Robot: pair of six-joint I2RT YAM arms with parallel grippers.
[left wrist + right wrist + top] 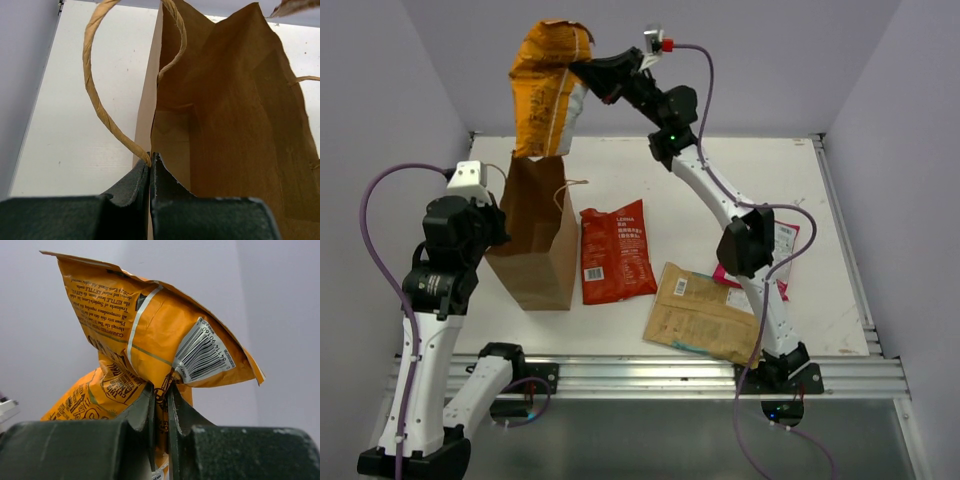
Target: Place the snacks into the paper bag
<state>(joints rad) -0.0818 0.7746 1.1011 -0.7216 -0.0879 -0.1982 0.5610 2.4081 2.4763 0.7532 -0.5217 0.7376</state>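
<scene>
Top external view gives us, nearest the arm bases, a large flat tan crinkly packet with a white label (698, 318) lying on the white worktop (650, 170), its far corner meeting a magenta packet with white panels (786, 238) half hidden by the right arm. Just left lies a flat red crinkly packet (617, 252), beside the tall brown kraft paper bag (535, 240), standing upright. We see the left pincer (150, 162) clamped tight on the bag's rim where a twine loop handle (95, 85) roots. Farthest, the right pincer (161, 390) pinches the orange crinkly packet (150, 335), its lower end at the bag's mouth.
</scene>
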